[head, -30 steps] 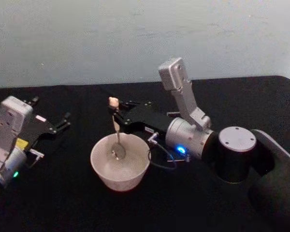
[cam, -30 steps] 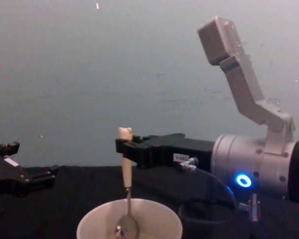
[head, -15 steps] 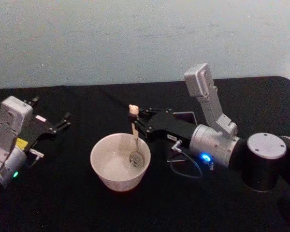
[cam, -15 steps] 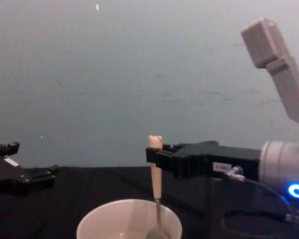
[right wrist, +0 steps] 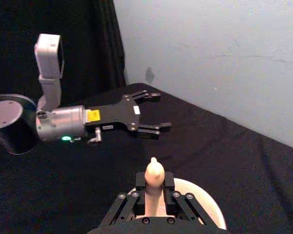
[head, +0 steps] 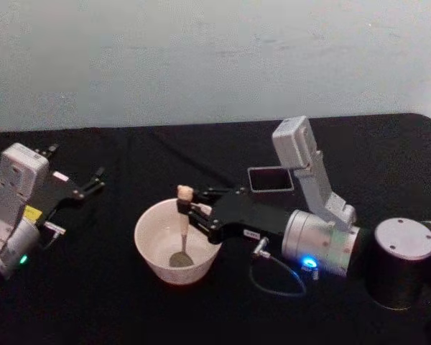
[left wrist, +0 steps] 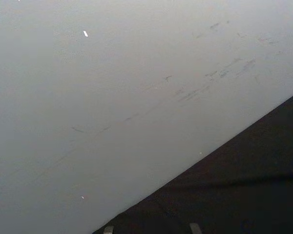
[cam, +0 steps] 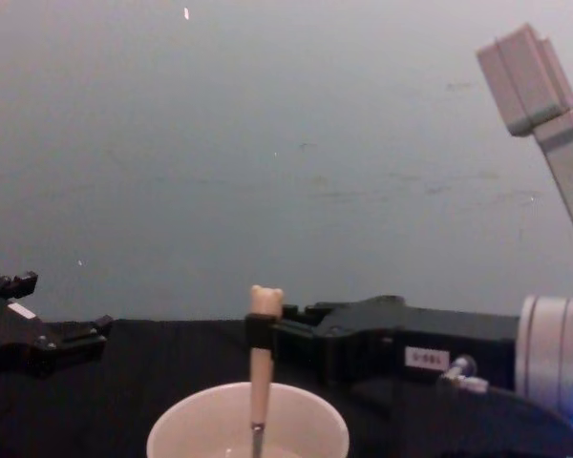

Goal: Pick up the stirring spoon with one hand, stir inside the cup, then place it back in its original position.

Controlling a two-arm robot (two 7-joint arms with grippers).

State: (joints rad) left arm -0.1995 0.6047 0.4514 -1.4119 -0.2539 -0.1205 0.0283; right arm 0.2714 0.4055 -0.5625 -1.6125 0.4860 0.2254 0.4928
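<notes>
Our right gripper is closed on the handle of the spoon, and the spoon's bowl is down in the cup, near the 6 o'clock wall. We should keep the spoon upright and circle gently, without pushing the thin rim. Half a second ago it was at the 3 o'clock side. The holder waits at 2 o'clock from the cup. The left gripper is parked at 9 o'clock, fingers apart.

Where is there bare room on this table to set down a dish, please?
Bare table lies between the parked left tool and the cup, and in front of the cup. Crowded: the right tool, stirring spoon and holder.
</notes>
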